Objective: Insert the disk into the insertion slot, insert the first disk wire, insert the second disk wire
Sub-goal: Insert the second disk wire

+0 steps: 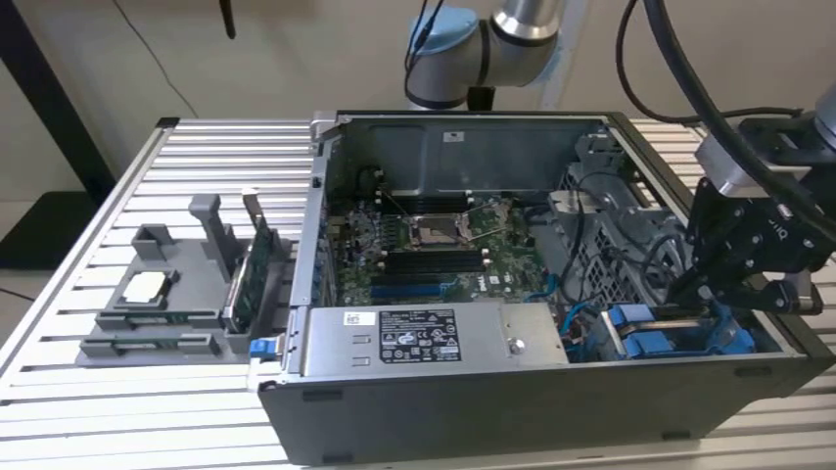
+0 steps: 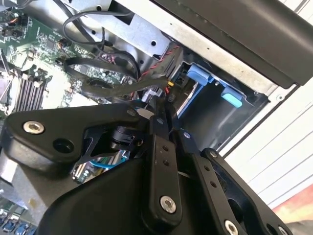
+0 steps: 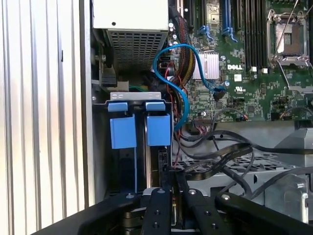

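Gripper (image 1: pixel 692 299), fingers (image 3: pixel 166 196) pressed together, grasp undeterminable, poised over drive bay at computer case (image 1: pixel 523 411) near right corner in the exterior view, beside blue-framed disk (image 1: pixel 653 333) seated there.

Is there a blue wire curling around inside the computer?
Yes, in the first wrist view a light blue cable loops beside the green motherboard, just past the blue disk carriers.

A robotics lab or test workshop: an opened computer tower (image 1: pixel 523 294), motherboard (image 1: pixel 432 245) bared, lies on a slatted aluminium bench (image 1: pixel 157 196). At 9 o'clock from it stands a grey parts fixture (image 1: pixel 170 294); at 12, the robot arm (image 1: pixel 510 39).
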`<action>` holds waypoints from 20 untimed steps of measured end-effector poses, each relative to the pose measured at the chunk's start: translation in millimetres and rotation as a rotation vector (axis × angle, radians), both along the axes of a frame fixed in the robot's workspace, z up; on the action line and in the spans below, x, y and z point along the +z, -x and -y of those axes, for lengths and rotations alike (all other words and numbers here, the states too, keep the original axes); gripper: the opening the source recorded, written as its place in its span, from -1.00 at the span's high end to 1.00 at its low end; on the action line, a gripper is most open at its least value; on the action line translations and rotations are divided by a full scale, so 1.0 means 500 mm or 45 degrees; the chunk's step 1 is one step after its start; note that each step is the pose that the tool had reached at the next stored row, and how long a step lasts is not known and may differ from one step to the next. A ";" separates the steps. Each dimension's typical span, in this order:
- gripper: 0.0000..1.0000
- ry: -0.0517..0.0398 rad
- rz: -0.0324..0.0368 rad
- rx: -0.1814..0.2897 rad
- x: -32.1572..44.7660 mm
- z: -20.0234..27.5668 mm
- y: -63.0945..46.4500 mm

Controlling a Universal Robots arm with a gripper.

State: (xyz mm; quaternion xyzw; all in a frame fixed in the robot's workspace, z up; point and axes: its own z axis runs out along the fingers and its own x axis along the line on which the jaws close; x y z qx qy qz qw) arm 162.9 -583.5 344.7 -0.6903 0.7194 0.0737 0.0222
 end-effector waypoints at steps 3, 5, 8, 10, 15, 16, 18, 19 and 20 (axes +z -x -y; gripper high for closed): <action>0.69 0.000 -0.0029 0.000 0.008 0.0001 0.000; 0.69 0.001 -0.0030 0.000 0.009 0.0000 0.000; 0.69 0.005 -0.0025 0.000 0.009 0.0004 0.000; 0.69 0.005 -0.0014 0.000 0.009 0.0012 0.000; 0.69 0.005 -0.0006 0.000 0.009 0.0093 0.000; 0.69 0.005 0.0007 0.000 0.009 0.0101 0.000; 0.69 0.005 0.0061 0.000 0.008 0.0109 0.001; 0.69 0.005 0.0112 0.000 0.008 0.0110 0.001; 0.69 0.005 0.0177 0.000 0.007 0.0111 0.001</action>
